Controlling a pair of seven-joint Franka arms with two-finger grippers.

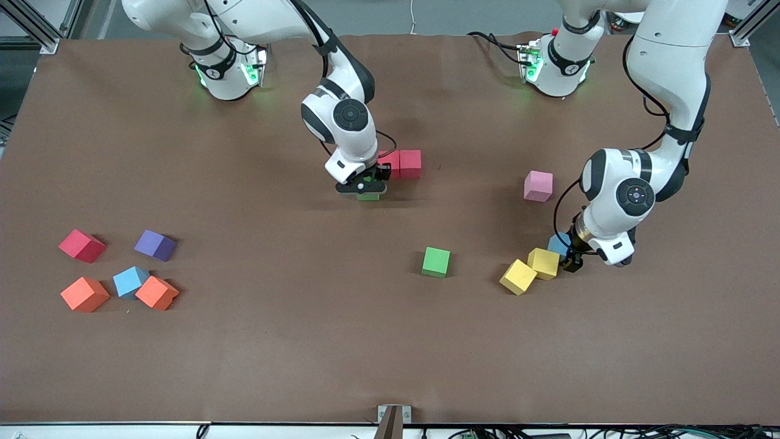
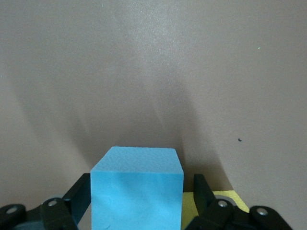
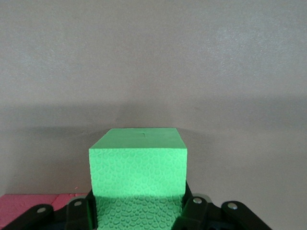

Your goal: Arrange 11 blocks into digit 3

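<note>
The digit 3 barely exists: 2 red blocks (image 1: 402, 164) touch; your right gripper (image 1: 364, 190) grips a green block (image 3: 137, 172) at their 7 o'clock, while your left gripper's (image 1: 571, 261) jaws straddle a blue block (image 2: 137, 189), grip uncertain.

My front camera looked down from high across the bench (image 1: 390, 353) toward both bases. Each wrist camera sat close over its own hand's cube, sharing only bench surface.

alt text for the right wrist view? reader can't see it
A green block fills the lower middle of the right wrist view, clamped between the right tool's dark fingers just above the brown table. Two red blocks lie side by side at one lower corner.
</note>
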